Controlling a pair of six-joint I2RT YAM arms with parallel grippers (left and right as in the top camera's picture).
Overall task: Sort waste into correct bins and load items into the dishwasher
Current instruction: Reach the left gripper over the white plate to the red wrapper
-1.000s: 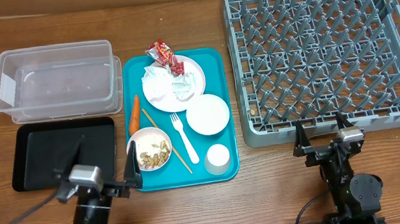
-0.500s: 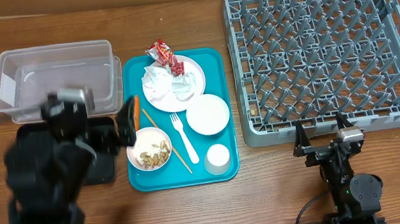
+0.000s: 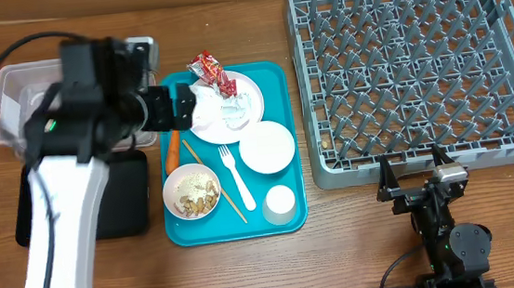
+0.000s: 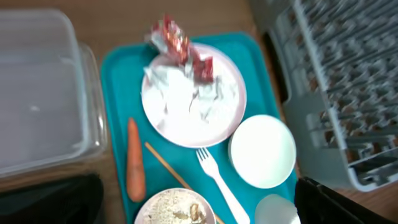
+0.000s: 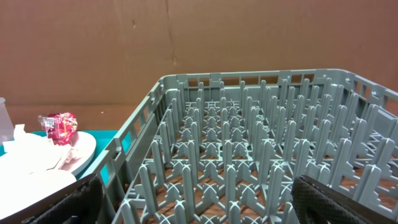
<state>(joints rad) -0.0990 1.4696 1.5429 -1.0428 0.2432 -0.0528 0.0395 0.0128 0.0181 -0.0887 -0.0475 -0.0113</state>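
Right hand [image 3: 414, 169] at near worktop [image 3: 341, 249] edge, fingers spread, empty; grey dish rack [image 3: 417, 55] just beyond it.

On teal tray [image 3: 274, 77]:
- white cup [image 3: 280, 203] in near right corner
- bowl of food scraps [image 3: 191, 192] near left
- white fork [image 3: 235, 176] and wooden stick [image 3: 230, 202] between them
- carrot [image 3: 173, 151] along left edge
- empty white bowl [image 3: 267, 147] at right
- farther, plate [image 3: 248, 93] with crumpled napkin [image 3: 222, 114]; red wrapper [image 3: 209, 71] at far rim

Left hand [image 3: 170, 108] hovers over tray's left side beside plate, fingers spread, empty.

Black tray [image 3: 126, 197] at left. Clear bin [image 3: 7, 114] far left.
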